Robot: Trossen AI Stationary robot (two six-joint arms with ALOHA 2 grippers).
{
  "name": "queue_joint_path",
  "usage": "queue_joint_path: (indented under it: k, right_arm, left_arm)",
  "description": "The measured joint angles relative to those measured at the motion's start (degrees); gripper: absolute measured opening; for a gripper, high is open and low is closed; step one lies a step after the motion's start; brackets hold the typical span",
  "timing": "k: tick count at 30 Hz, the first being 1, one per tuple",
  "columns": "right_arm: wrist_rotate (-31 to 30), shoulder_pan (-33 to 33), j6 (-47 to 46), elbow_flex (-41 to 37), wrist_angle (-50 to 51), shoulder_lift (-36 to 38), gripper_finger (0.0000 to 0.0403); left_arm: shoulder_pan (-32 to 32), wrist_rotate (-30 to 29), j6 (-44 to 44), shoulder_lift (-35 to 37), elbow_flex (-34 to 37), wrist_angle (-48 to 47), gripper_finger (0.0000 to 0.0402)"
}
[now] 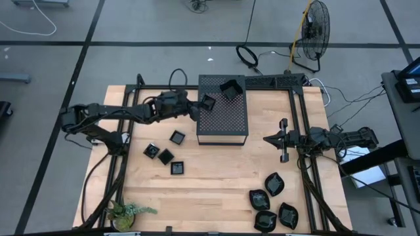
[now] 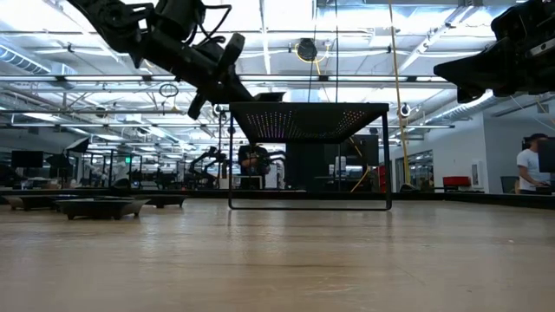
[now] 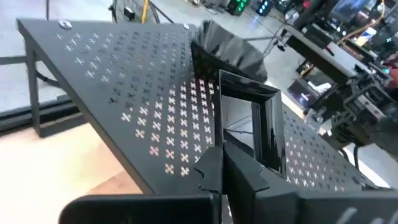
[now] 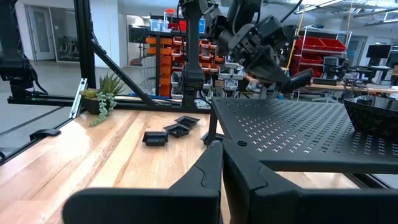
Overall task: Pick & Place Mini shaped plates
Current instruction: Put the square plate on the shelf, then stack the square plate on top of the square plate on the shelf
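My left gripper point(image 1: 199, 107) reaches from the table's left over the left edge of the big black perforated box point(image 1: 223, 121) and is shut on a small square black plate point(image 3: 252, 124). The right wrist view shows this plate point(image 4: 300, 78) above the box top. Another black plate point(image 1: 230, 88) lies on the box's far part. Several square plates point(image 1: 165, 156) rest flat on the wood left of the box, and several leaf-shaped ones point(image 1: 270, 200) lie at the near right. My right gripper point(image 1: 271, 139) waits shut at the right, touching nothing. My left gripper pinches the square plate by its rim point(image 3: 231, 144) between the two fingers. The fingers come from the table's left, slanting slightly down. The plate stands tilted on edge beyond the fingertips, lifted clear of the box top.
A small green plant point(image 1: 126, 211) stands at the near left corner. Black frame rails point(image 1: 308, 177) run along the table's left and right sides. Bare wood point(image 1: 216, 177) lies in front of the box.
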State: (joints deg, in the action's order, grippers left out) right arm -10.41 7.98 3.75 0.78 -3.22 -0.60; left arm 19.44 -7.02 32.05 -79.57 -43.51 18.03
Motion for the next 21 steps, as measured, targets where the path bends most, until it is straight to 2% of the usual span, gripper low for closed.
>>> queue_joint_path:
  k: [9, 16, 21]
  right_arm:
    - [0.0, 0.0, 0.0, 0.0, 0.0, 0.0, 0.0]
    - [0.0, 0.0, 0.0, 0.0, 0.0, 0.0, 0.0]
    - [0.0, 0.0, 0.0, 0.0, 0.0, 0.0, 0.0]
  left_arm:
    - [-0.9, 0.5, -0.3, 0.0, 0.0, -2.3, 0.0033]
    - [-0.8, 0.4, -0.3, 0.0, 0.0, -3.6, 0.0035]
    - [-0.8, 0.8, -3.8, 0.2, 0.0, -3.4, 0.0035]
